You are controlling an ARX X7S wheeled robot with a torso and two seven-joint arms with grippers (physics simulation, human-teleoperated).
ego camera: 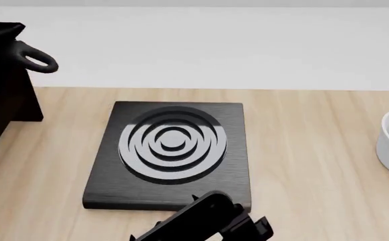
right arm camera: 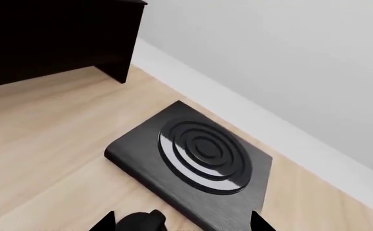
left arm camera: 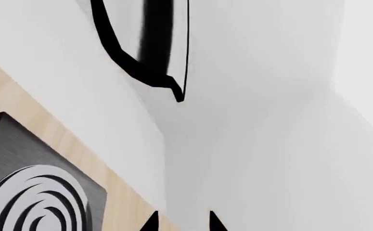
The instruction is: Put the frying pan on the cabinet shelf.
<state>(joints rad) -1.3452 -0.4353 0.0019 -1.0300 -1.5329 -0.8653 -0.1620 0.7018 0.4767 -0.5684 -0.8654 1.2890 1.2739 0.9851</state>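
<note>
The frying pan [ego camera: 37, 59] shows only in part, below the right end effector in the right wrist view — apparently still on the table, so placement looks yet to be done. The left end effector [left arm camera: 181, 222] has its tips apart, gripping nothing; the right end effector [right arm camera: 183, 222] is spread too, above the stove plate [ego camera: 170, 153] on the wooden surface [ego camera: 314, 165].

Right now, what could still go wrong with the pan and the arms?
1. Of the frying pan, only a part shows. It lies below the right tool, so a passing arm could catch it and drag the pan along.
2. The right tool hangs low by the stove plate and might bump it.
</note>
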